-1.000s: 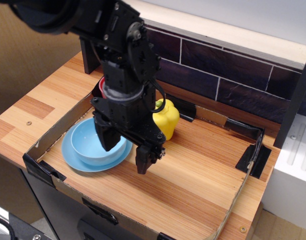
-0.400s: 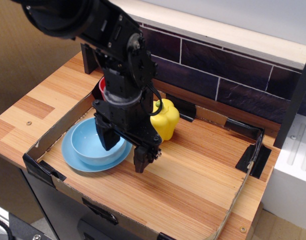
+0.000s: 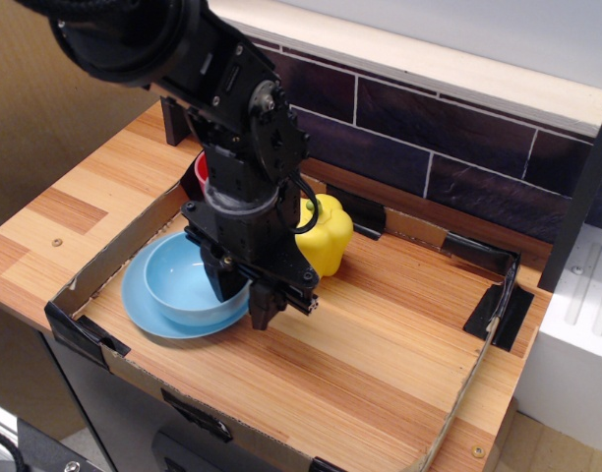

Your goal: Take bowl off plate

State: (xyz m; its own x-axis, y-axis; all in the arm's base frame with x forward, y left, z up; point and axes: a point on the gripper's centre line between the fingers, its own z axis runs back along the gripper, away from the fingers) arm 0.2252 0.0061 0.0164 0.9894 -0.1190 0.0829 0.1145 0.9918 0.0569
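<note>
Straddling the right rim of the light blue bowl (image 3: 188, 286), which is sitting on the blue plate (image 3: 144, 307), the black gripper (image 3: 244, 295) is closing narrowly, apparently pinching that rim.

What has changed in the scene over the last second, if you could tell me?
The black gripper has narrowed its jaws around the near-right rim of the glossy light blue bowl, one finger inside, one outside. Whether it grips yet is unclear. The bowl still sits on the flat light blue plate; the yellow bell pepper has not moved.
</note>
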